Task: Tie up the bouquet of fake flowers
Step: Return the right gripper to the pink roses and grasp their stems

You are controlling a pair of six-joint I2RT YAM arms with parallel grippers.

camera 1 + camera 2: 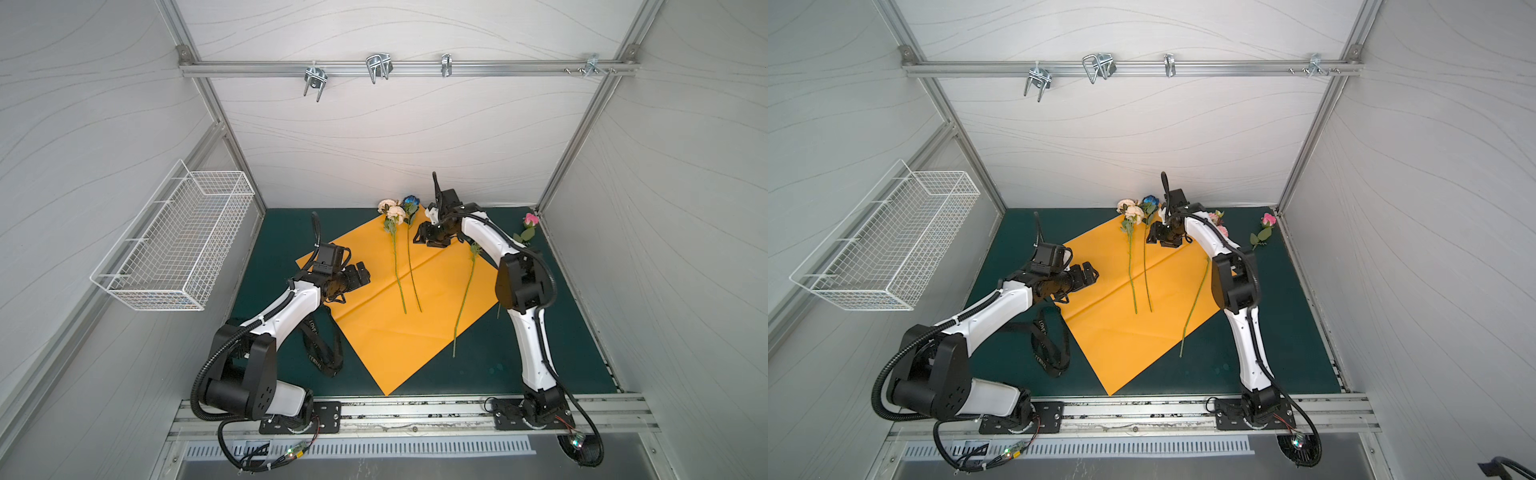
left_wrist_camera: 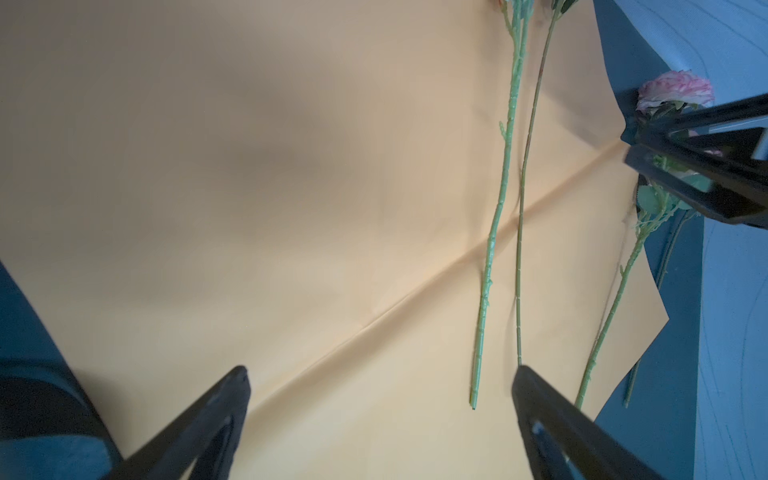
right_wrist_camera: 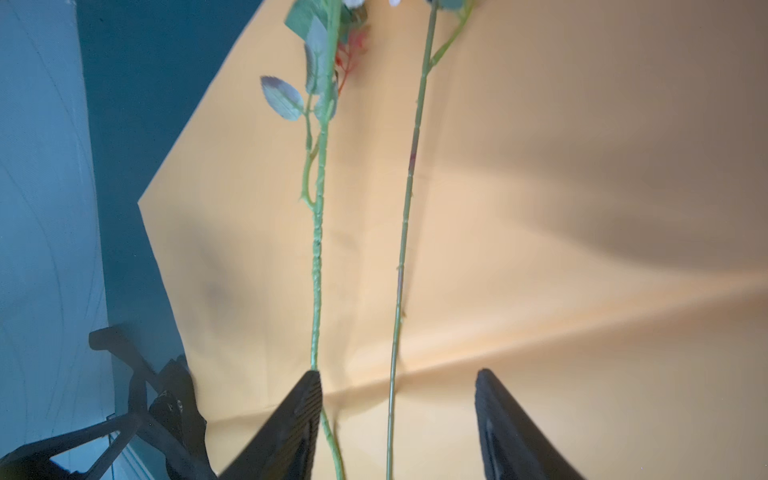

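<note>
Right claw (image 3: 397,376) over two stems on orange paper — jaws apart, gripping nothing.
The fake flowers (image 3: 320,174) show as two green stems lying nearly parallel on the orange wrapping paper (image 3: 582,166): a thicker leafy stem (image 3: 316,270) and a thin stem (image 3: 405,216). The thin one runs through the gap between the claw's fingers (image 3: 299,419), touching neither; the leafy one passes just beside one finger, partly hidden by it. A crease crosses the paper — past its edge lie the dark teal counter (image 3: 124,124) and a pale wall (image 3: 41,208).

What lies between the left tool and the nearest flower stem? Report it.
Only bare orange wrapping paper separates the left tool from the cream flower's stem, in both top views.
</note>
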